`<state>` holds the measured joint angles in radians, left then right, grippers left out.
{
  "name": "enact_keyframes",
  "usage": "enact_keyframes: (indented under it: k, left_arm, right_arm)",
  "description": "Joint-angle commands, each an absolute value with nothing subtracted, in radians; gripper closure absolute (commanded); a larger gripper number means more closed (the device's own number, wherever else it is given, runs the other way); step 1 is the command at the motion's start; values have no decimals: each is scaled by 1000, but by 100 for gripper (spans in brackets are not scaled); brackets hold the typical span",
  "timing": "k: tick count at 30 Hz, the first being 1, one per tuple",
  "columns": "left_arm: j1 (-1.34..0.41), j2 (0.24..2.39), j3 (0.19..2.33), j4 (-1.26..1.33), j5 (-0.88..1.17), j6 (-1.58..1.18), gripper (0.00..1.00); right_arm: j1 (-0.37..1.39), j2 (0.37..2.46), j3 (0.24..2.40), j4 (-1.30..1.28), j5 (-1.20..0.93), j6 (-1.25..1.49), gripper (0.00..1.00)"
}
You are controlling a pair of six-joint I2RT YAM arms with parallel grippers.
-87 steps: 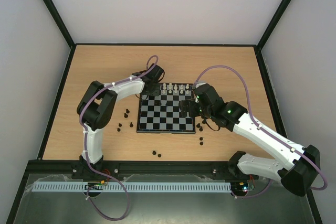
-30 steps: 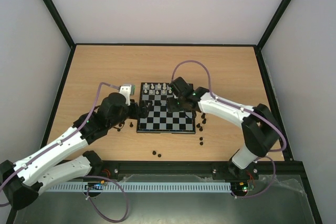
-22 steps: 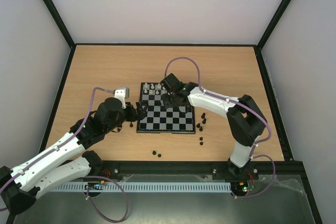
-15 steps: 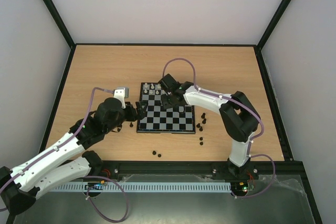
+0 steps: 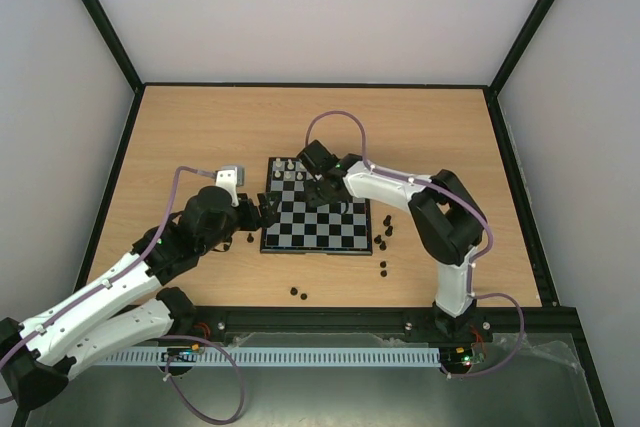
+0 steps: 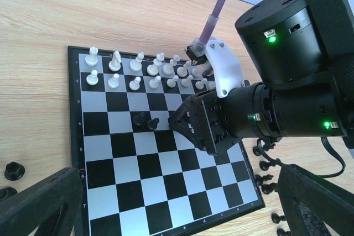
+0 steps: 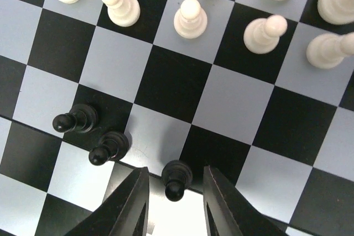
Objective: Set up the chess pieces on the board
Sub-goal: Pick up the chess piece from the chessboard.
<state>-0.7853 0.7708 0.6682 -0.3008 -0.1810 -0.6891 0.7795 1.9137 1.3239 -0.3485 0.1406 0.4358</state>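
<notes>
The wooden surface (image 5: 180,147) carries everything, and both arms reach in from its near edge towards the middle. The board (image 5: 315,249) lies about midway between the left and right edges, and it is the only thing here that holds anything. No box, tray or other container shows.

On the board, the white pieces (image 6: 136,64) fill the two rows along its far side. Three black pawns stand further in, on the rows just past them.

The right end effector (image 7: 176,205) hangs over these pawns. Its jaws stand apart, one on either side of one black pawn (image 7: 176,179), with a sliver of board showing on each side, so it grips nothing. The left end effector (image 6: 180,192) hovers at the board's left side with its jaws spread wide and nothing between them.

Loose black pieces (image 5: 384,238) lie on the surface near the board's right side. More lie beside its left side and towards the near edge.

The main risk looks to be the crowding. The two other black pawns (image 7: 109,147) stand just beside the left jaw, so an off-centre close or a slanted lift could topple them. A piece this small could also squirt out of a skewed pinch. With both arms this near over a small board, a careless sweep could nudge the board or scatter the white rows.
</notes>
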Motion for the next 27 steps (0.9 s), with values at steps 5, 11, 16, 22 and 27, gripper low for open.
enact_keyframes:
  k: [5, 11, 16, 22, 27]
  left_arm:
    - [-786, 752, 658, -296, -210, -694, 1]
    - [-786, 758, 657, -292, -207, -693, 0]
    - [-787, 766, 656, -291, -201, -692, 1]
    - [-786, 776, 659, -293, -197, -690, 0]
    - [-787, 793, 665, -287, -189, -691, 1]
  right_arm:
    - [786, 1959, 1375, -415, 163, 421, 78]
    - [787, 1968, 1380, -422, 171, 417, 83]
    - [786, 1934, 1360, -423, 186, 423, 91]
    - [788, 1804, 1282, -440, 215, 435, 93]
    - [788, 1667, 1171, -464, 215, 455, 92]
